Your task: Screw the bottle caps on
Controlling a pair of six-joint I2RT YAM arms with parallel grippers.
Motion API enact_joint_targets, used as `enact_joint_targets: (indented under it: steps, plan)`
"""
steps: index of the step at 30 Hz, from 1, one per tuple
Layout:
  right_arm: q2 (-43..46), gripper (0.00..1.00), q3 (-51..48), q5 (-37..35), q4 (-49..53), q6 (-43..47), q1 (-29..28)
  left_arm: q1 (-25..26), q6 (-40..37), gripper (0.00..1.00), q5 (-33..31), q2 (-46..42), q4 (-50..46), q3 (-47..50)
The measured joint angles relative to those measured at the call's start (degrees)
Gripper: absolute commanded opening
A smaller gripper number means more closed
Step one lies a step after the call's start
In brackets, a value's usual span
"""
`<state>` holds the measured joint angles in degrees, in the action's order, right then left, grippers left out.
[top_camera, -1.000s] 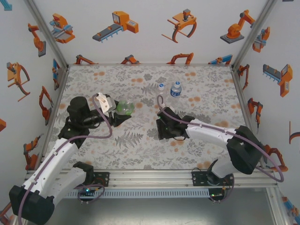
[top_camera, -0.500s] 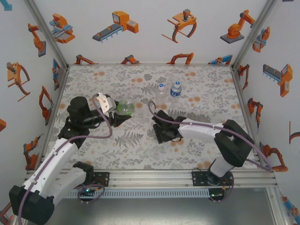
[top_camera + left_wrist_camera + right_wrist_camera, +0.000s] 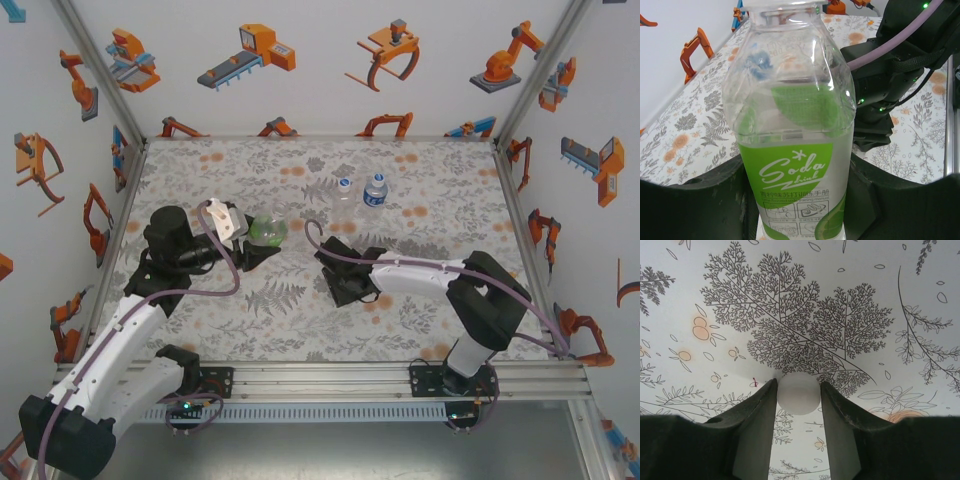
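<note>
Left hand (image 3: 797,210) clamped on the green bottle (image 3: 790,100). Right hand (image 3: 798,384) pressed down on the counter (image 3: 880,270), fingers closed against a cap (image 3: 799,397) between them.

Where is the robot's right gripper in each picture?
Top camera: the right gripper is mid-mat, pointing down, right of the green bottle.
Left wrist: the gripper is the black block behind the bottle's right side.
Right wrist: its fingers stick up from the bottom edge, closed on a white cap.
Shared landmark: the flowery mat.
</note>
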<state>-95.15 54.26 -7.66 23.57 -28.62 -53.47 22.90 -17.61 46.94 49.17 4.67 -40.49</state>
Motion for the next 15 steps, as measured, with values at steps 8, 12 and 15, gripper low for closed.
enact_joint_targets:
  steps: [8, 12, 15]
  plan:
    - [0.0, 0.41, 0.3, -0.6, 1.2, 0.0, -0.3, 0.0, 0.0, 0.0, 0.0, 0.0, 0.0, 0.0]
    - [0.0, 0.42, 0.7, -0.6, 2.0, 0.0, -0.4, 0.0, 0.0, 0.0, 0.0, 0.0, 0.0, 0.0]
    - [0.0, 0.42, 0.8, -0.6, 2.1, -0.2, -0.4, 0.0, 0.0, 0.0, 0.0, 0.0, 0.0, 0.0]
